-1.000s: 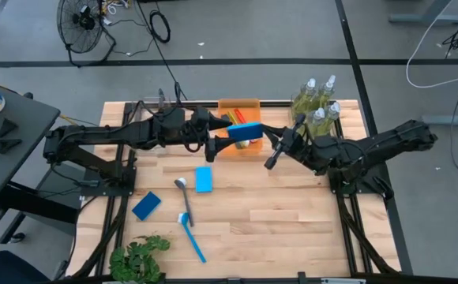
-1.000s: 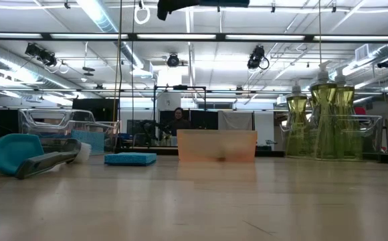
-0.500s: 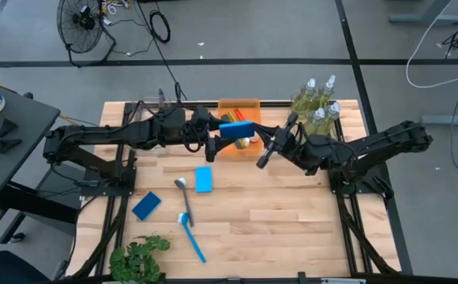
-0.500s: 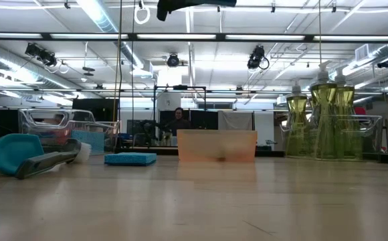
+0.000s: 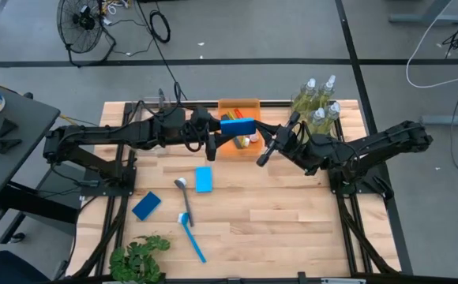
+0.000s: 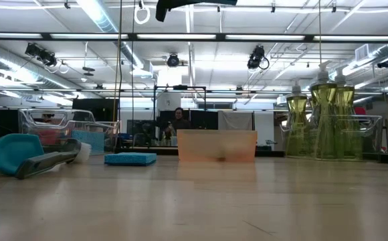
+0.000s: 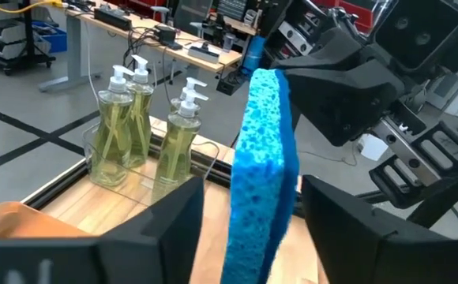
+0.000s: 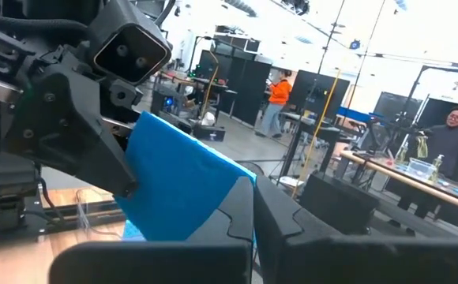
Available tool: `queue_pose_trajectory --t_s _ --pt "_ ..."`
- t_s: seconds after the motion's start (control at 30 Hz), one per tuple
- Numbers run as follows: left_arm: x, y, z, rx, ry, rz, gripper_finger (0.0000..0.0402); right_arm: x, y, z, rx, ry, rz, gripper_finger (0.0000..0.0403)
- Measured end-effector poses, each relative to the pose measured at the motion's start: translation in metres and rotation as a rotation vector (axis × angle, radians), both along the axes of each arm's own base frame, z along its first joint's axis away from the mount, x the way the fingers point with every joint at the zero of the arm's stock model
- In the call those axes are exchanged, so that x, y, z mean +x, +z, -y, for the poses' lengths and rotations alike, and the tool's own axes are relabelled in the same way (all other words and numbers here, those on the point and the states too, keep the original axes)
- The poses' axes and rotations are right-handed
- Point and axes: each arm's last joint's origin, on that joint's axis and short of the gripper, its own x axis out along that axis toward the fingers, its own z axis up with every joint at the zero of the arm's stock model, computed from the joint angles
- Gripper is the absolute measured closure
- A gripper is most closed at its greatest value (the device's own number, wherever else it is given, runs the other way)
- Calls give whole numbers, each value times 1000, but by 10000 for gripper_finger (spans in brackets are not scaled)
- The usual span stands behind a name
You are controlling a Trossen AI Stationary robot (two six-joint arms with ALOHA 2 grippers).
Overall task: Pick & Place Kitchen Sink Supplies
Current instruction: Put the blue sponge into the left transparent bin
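The left gripper (image 5: pixel 215 143) is hanging above the orange tray (image 5: pixel 239 106) at the far edge of the bench (image 5: pixel 292 213), near its middle. A blue sponge (image 5: pixel 238 126) is standing on its edge between the fingers (image 7: pixel 166 213). In the left wrist view there are gaps on both sides of the sponge, so I cannot tell if the fingers are really gripping it.

The right gripper (image 5: pixel 262 157) is clenched on the sponge's right end and is holding it out to the left gripper, on the tray's right side.

I think the main risk is that the sponge is slipping out. If the fingers are not pressing it firmly, it may fall on the tray's rim and bounce onto the bench. The two grippers are also very near each other, so any sideways move may knock them together.

The tray is already holding some small things under the sponge, but I cannot tell what they are. A clear bin (image 5: pixel 320 118) at the far right corner is holding the soap bottles (image 5: pixel 309 99). Another clear bin (image 6: pixel 67 127) is standing at the far left.

A light sponge (image 5: pixel 204 179), a dark sponge (image 5: pixel 146 206) and two brushes (image 5: pixel 188 217) are lying on the bench nearer the front, left of the middle.
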Motion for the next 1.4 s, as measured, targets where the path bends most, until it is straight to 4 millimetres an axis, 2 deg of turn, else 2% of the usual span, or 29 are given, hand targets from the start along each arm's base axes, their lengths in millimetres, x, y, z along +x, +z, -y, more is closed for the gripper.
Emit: queue_pose_trajectory --t_s 0.37,0.73,1.07,1.4 --pt "0 1 0 49 -6 -4 296 0 0 0 0 0 -1 403" --pt "0 1 0 52 -8 -4 367 0 0 0 -1 0 -4 403" --pt "0 1 0 52 -8 -3 383 0 0 0 -1 0 -4 401" --pt "0 1 0 52 -7 -5 385 0 0 0 1 0 2 358"
